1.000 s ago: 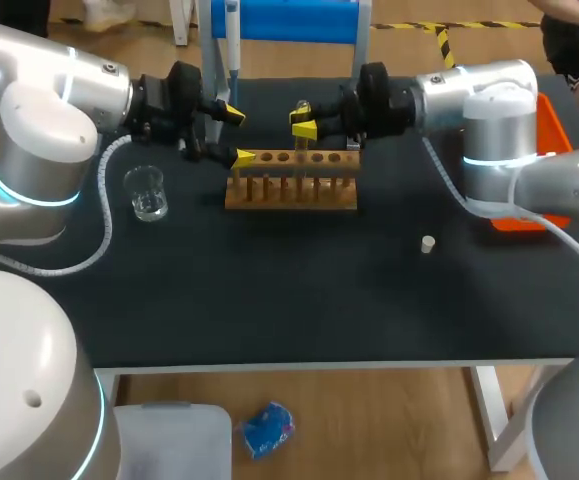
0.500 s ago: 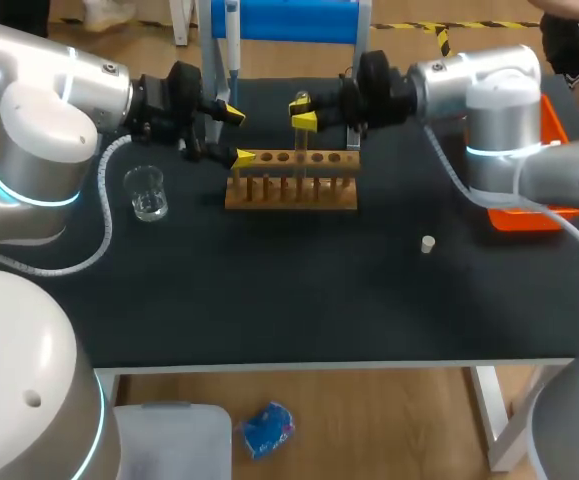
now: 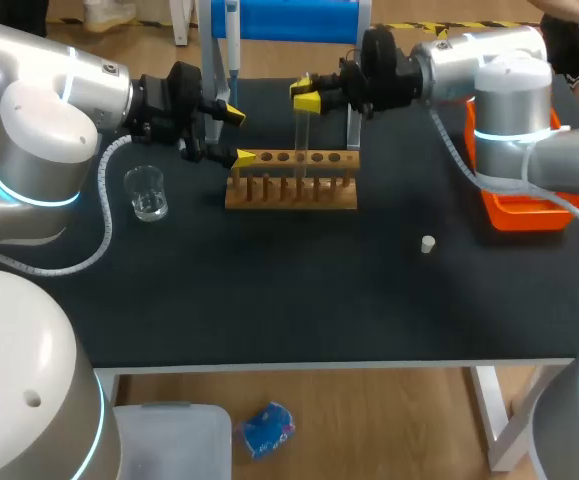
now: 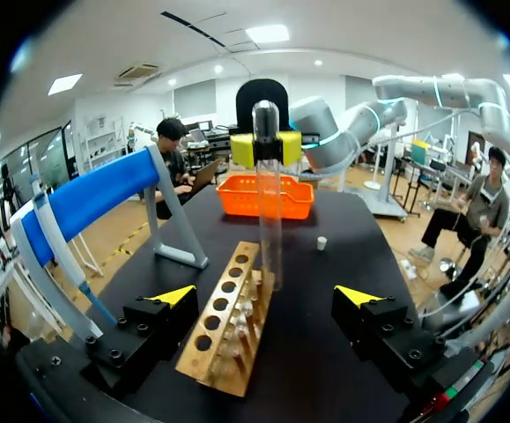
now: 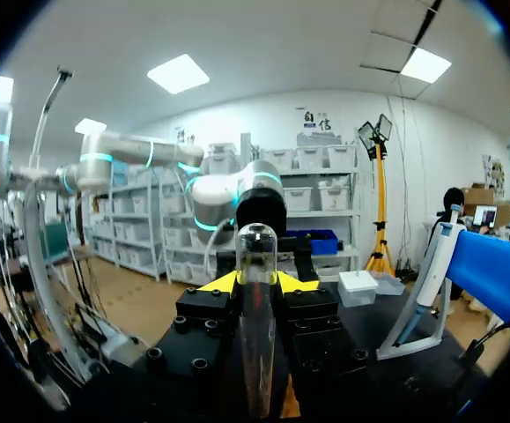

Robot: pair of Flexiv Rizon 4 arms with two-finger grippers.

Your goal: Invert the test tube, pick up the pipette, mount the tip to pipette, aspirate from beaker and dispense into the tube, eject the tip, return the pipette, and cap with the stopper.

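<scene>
The right gripper pinches the test tube just below its rounded top. Its wrist is level and reaches left over the table's far side, and the tube hangs upright with its lower end at the top of the wooden rack. The left gripper, fingers spread wide, sits tilted downward at the rack's left end, pointing right toward the tube.

The head view's edge cuts off the top of the blue stand. The stopper is on the table to the right of the rack.
</scene>
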